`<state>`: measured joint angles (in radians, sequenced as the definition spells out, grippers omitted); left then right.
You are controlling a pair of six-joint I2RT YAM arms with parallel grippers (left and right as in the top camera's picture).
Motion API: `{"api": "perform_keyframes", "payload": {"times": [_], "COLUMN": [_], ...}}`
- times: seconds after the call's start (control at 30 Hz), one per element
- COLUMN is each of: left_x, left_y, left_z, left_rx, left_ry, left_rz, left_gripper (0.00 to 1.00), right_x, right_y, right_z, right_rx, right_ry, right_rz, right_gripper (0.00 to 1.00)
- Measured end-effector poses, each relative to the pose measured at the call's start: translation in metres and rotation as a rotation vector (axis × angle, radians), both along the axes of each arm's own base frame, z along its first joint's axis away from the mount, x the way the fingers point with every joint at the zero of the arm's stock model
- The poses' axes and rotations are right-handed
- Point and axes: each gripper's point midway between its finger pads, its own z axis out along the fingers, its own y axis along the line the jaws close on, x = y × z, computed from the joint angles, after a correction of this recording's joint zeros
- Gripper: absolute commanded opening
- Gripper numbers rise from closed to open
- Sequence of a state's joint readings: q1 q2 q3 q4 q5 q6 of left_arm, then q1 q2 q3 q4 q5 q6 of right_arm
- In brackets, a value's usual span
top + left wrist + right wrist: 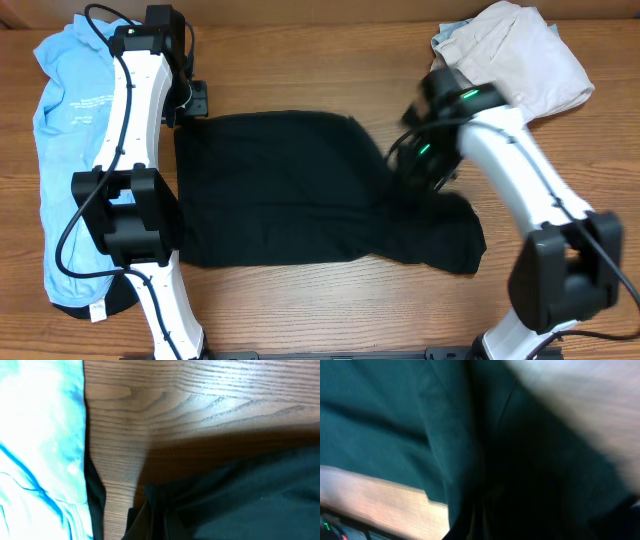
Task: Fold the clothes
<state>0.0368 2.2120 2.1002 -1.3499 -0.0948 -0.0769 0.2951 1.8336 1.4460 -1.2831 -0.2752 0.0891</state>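
A large black garment (290,190) lies spread across the middle of the table. My left gripper (190,105) is at its far left corner. In the left wrist view the black fabric (240,500) bunches up into the jaws (150,532), which look shut on it. My right gripper (415,160) is over the garment's right part and blurred. In the right wrist view the dark fabric (395,420) gathers into the jaws (480,525), which look shut on it. The fingers themselves are hidden by cloth.
A light blue printed T-shirt (70,150) lies along the left edge and shows in the left wrist view (35,435). A dark piece with a white tag (98,312) pokes out under its near end. Beige garments (520,60) are heaped at the far right corner.
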Motion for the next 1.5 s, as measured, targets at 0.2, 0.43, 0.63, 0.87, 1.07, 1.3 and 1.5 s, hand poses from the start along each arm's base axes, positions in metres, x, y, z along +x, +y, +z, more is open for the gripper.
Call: {"api": "perform_keyframes", "payload": {"times": [0.2,0.43,0.63,0.87,1.07,1.3,1.5], "left_x": [0.001,0.006,0.009,0.014,0.016,0.016,0.016], "left_y": [0.0,0.001,0.001,0.001,0.001,0.001,0.001], "left_z": [0.0,0.001,0.001,0.002,0.002,0.003,0.003], "left_rx": [0.003,0.006,0.006,0.006,0.006,0.006,0.006], "left_ry": [-0.006,-0.026,-0.039,-0.056,-0.065,-0.067,-0.065], "left_rz": [-0.001,-0.001,-0.001,-0.001,-0.001,-0.001,-0.001], "left_gripper": [0.04,0.04,0.04,0.04,0.04,0.04,0.04], "right_x": [-0.06,-0.014,0.042,0.034,0.029,0.052,0.056], "right_y": [0.015,-0.005,-0.035,-0.037,-0.019,0.003,0.018], "right_z": [-0.04,-0.012,0.009,-0.017,-0.04,-0.045,-0.055], "right_rx": [-0.082,-0.05,0.002,0.026,0.066,0.117,0.135], "right_ry": [0.173,0.081,-0.091,-0.068,-0.086,-0.224,-0.268], "right_rz": [0.039,-0.062,-0.169,-0.178,-0.142,-0.09,-0.052], "right_gripper": [0.16,0.54,0.57,0.57,0.57,0.56,0.44]}}
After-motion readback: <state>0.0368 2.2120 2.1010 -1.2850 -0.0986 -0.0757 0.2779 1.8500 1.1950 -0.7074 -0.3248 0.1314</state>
